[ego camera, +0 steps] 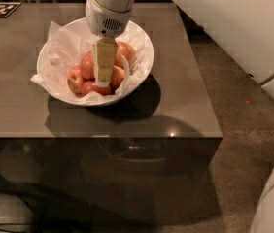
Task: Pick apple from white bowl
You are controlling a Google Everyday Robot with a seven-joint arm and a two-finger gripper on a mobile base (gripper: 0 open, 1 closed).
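Tool down among the apples, nothing lifted yet

In the upper left of the frame, the tool (103, 79) hangs down at a tilt into the middle of the white bowl (145, 52), its tip low in the fruit pile; I cannot tell whether it is open or closed. The apple (86, 64), as best I can judge, is the larger red-orange one just left of the tool, touching it and resting in the bowl. The reach looks done; the grasp and the lift out remain. The bowl stands on the grey tabletop (185, 106), lined with crumpled tissue paper (54, 45), and holds several other red apples (118, 76) packed close around the tool.
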